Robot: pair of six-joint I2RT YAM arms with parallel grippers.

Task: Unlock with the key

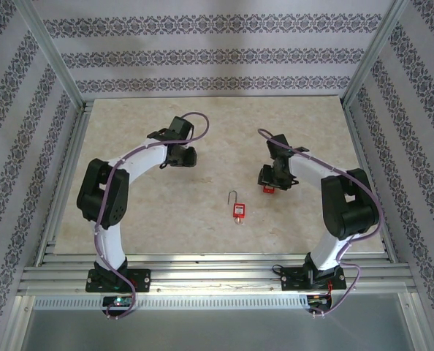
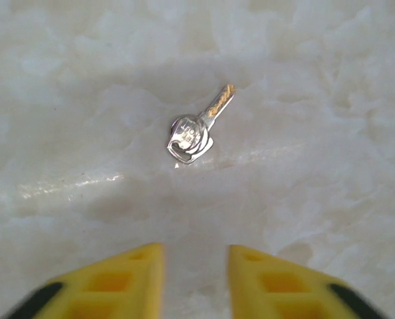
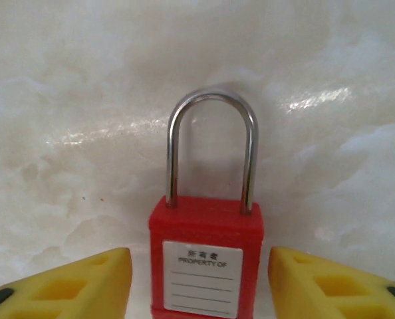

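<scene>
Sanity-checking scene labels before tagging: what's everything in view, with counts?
padlocks: 2, red with silver shackles; centre padlock lying alone, second padlock between the right gripper fingers, untouched
key: 1, silver with brassy blade; flat ahead of the left gripper
table: 1, pale marbled; under everything
walls: 3, patterned grey-white; around the table
arms: 2, white and black; left arm, right arm, near edge
grippers: 2, yellow fingers; both open
</scene>
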